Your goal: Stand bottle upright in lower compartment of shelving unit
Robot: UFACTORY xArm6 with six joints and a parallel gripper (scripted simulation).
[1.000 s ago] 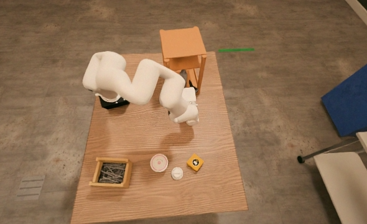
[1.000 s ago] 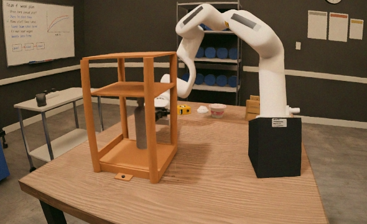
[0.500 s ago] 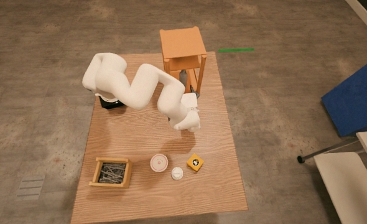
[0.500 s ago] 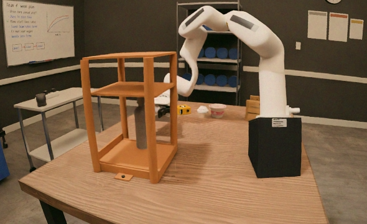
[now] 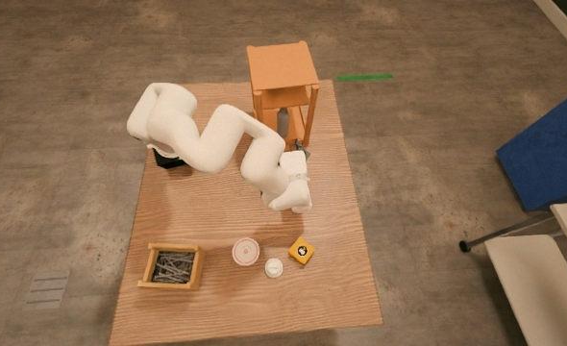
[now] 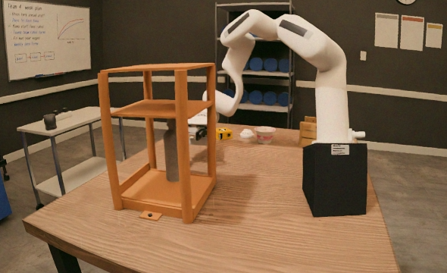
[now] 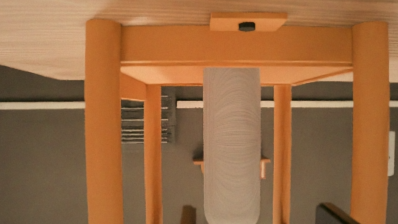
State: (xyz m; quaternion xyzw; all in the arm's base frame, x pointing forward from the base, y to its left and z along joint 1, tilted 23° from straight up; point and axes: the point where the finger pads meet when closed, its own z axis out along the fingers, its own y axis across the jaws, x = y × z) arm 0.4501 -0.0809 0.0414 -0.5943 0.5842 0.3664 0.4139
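On the wooden table (image 6: 284, 227) the orange shelving unit (image 6: 106, 133) stands near one corner, my black pedestal (image 6: 360, 205) well apart from it to the side. My white arm (image 6: 322, 53) arches over from the pedestal and drops to the open front of the unit. Inside the lower compartment the grey bottle (image 6: 170, 152) stands upright, its base on the compartment floor (image 6: 148, 189) and behind the front lip as far as the exterior view shows; the cap end is up under the middle shelf (image 6: 159, 108) but mostly hidden by a post, so I can't fully confirm it. In the wrist view, which is upside down, the bottle (image 7: 231, 145) fills the centre between the posts, apart from me. My gripper (image 6: 198, 133) sits just outside the unit, fingers spread, not touching the bottle and holding nothing.

Step in hand, I judge: placement done, bottle released, I'm at the retreat stage. Next move calls for pulling straight back out and away without clipping the front posts or nudging the bottle, since it is tall and narrow and would tip easily.

Far end of the table: wooden crate of nails (image 5: 173, 265), small bowl (image 5: 245, 251), white cap-like object (image 5: 274, 267), yellow cube (image 5: 301, 250), all well apart from the work
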